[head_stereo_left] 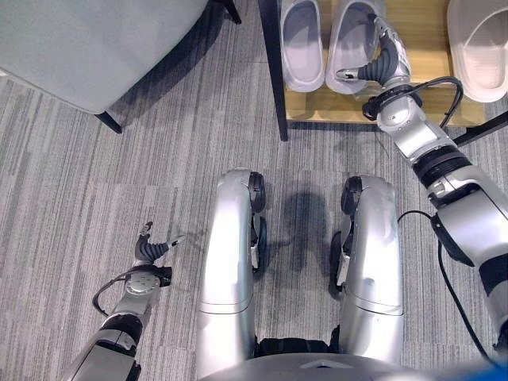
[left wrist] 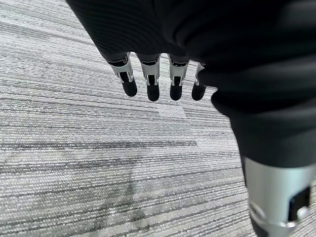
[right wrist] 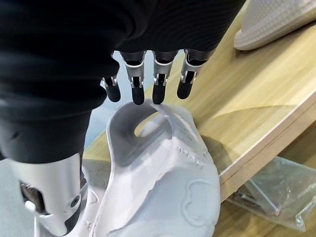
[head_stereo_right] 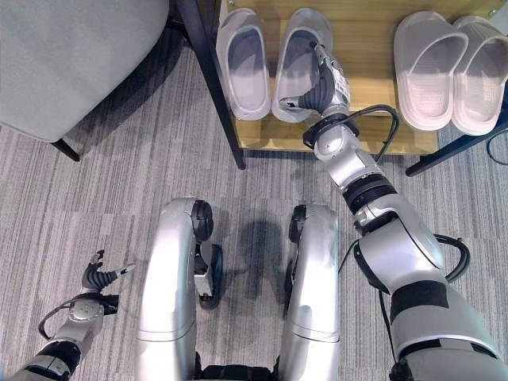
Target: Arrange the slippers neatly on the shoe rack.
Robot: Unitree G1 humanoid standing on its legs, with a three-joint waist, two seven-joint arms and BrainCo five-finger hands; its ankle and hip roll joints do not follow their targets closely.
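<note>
Head cameras look down on a wooden shoe rack (head_stereo_right: pixel 373 139) with a black frame, standing on grey striped carpet (head_stereo_left: pixel 79 182).

Two pale grey slippers sit side by side at the rack's left end. The left grey slipper (head_stereo_right: pixel 242 63) lies flat and square to the shelf. The right grey slipper (head_stereo_right: pixel 295 67) is just beside it, its heel end reaching the shelf's front edge.

My right hand (head_stereo_right: pixel 324 86) is over that second slipper. In the right wrist view its fingers (right wrist: pixel 133 91) are straight, tips hovering just above the slipper's strap (right wrist: pixel 148 111), thumb apart on the near side. I read it as open, not gripping; whether the fingertips actually touch the strap I cannot tell.

Further right on the same shelf, well apart from the grey pair, two white slippers (head_stereo_right: pixel 452 67) lie touching each other.

My left hand (head_stereo_left: pixel 151 248) hangs low over the carpet at my left side, fingers relaxed and spread, holding nothing. The left wrist view confirms straight fingers (left wrist: pixel 150 81) above bare carpet.

A grey upholstered chair (head_stereo_left: pixel 87 44) stands left of the rack.

Below the shelf, the right wrist view shows a crumpled clear plastic bag (right wrist: pixel 274 192).

Writing: a faint embossed mark shows on the grey slipper's sole; I cannot read it.
</note>
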